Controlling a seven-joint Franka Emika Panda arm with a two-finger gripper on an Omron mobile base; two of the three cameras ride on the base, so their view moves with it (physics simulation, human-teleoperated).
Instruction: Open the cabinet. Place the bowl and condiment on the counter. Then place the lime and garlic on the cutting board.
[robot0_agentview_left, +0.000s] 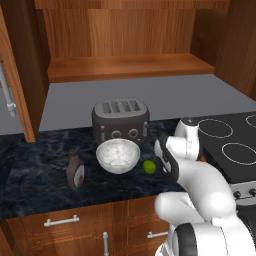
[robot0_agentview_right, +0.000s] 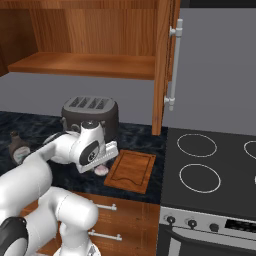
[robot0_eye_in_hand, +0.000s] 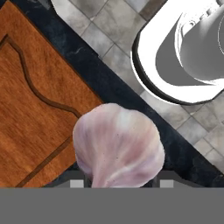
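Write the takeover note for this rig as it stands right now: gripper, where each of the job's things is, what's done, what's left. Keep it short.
Gripper: low over the counter's front edge beside the cutting board, fingers either side of the garlic; whether they grip it, I cannot tell.
Cabinet: open, shelf bare.
Bowl and condiment: on the counter in front of the toaster. Done.
Lime: on the counter right of the bowl, not on the board.
Left: garlic onto the board, then the lime.
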